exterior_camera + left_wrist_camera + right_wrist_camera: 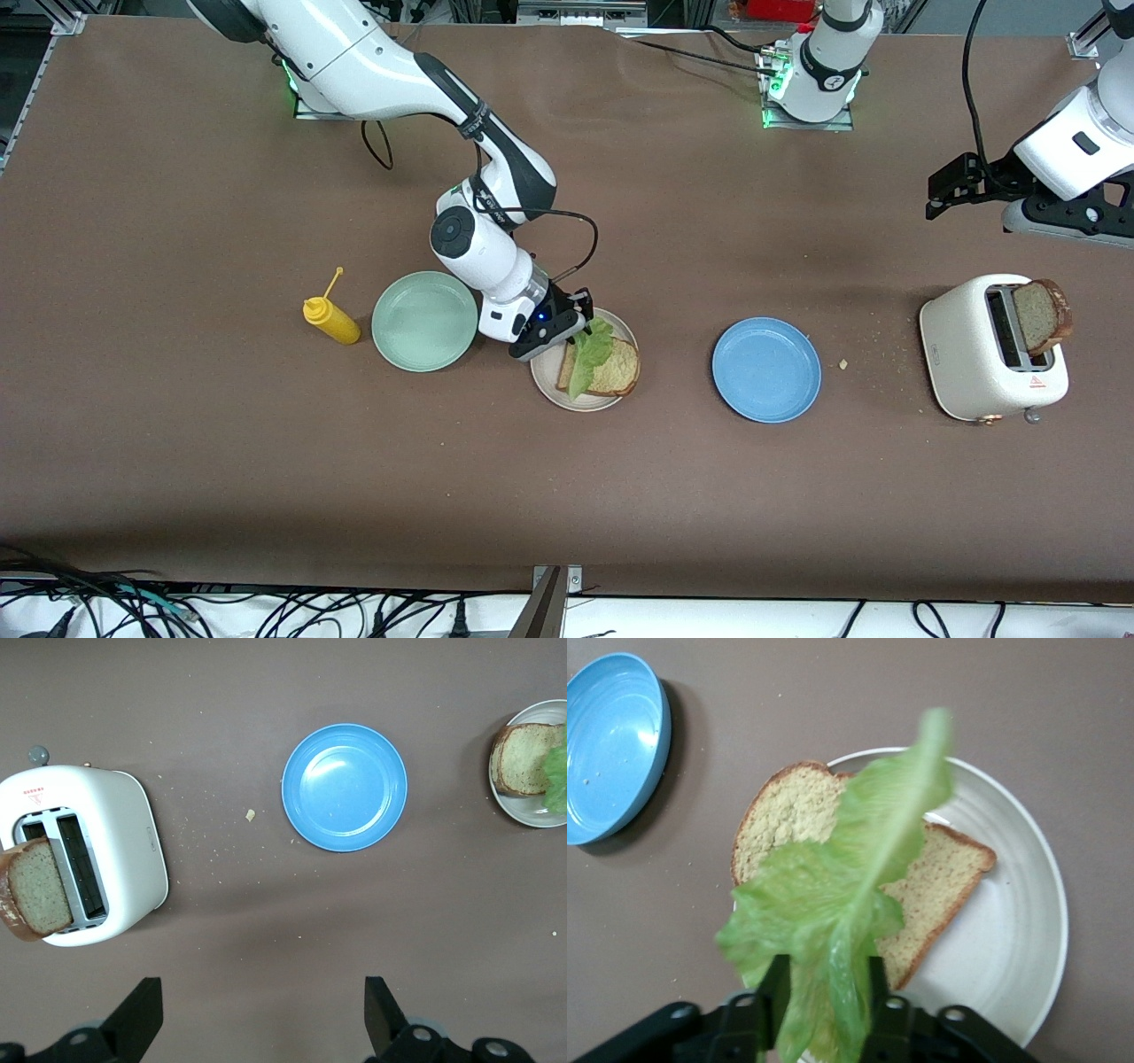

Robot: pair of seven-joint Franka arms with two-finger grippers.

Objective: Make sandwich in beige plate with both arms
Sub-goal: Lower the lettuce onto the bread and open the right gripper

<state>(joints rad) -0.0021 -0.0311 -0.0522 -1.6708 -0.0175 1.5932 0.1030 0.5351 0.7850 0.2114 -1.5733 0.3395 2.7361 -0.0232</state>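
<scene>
Front view: the right gripper (580, 321) is low over the rim of the round pale beige plate (547, 387), on its edge toward the robots' bases. A ruffled green lettuce leaf (591, 352) lies across a square tan toast slice with a brown crust (617, 368) on that plate, its leafy end at the fingers. A round mint-green plate (424, 320) sits beside the beige plate toward the right arm's end of the table, with a yellow squeeze bottle (331, 320) farther along. A round blue plate (766, 369) sits toward the left arm's end, then a white two-slot toaster (973, 363) with a second brown-crusted toast slice (1041, 315) sticking out of one slot. The left gripper (950, 190) waits in the air above the bare brown table (221, 425), over the stretch between the toaster and the bases.

Left wrist view: both fingers (133, 1019) stand wide apart, nothing between them.

Right wrist view: the two fingers (774, 985) flank the lettuce's leafy end; the leaf hangs between them. Whether they pinch it or have let go, I cannot tell.
</scene>
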